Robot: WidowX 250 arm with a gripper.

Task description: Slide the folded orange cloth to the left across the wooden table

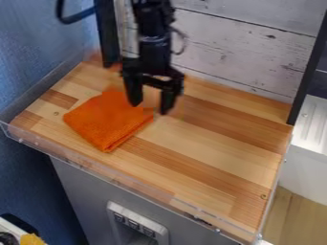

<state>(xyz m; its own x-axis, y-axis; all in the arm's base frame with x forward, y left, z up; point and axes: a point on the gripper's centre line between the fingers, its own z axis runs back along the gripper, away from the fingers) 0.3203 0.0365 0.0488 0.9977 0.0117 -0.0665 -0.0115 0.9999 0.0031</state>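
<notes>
White panel point(133, 223) is cut off below, while the released end effector point(151, 105) partly hides orange cloth point(108, 120).

From my place, the top edge cuts off the arm point(153, 43) and the cable point(80, 17). The cloth's point(105, 122) far corner is smeared beside the gripper point(151, 108), so I cannot tell if the jaws touch it. The bottom edge cuts a yellow thing point(32, 239); details on the white panel point(117, 209) are too small for me.
</notes>
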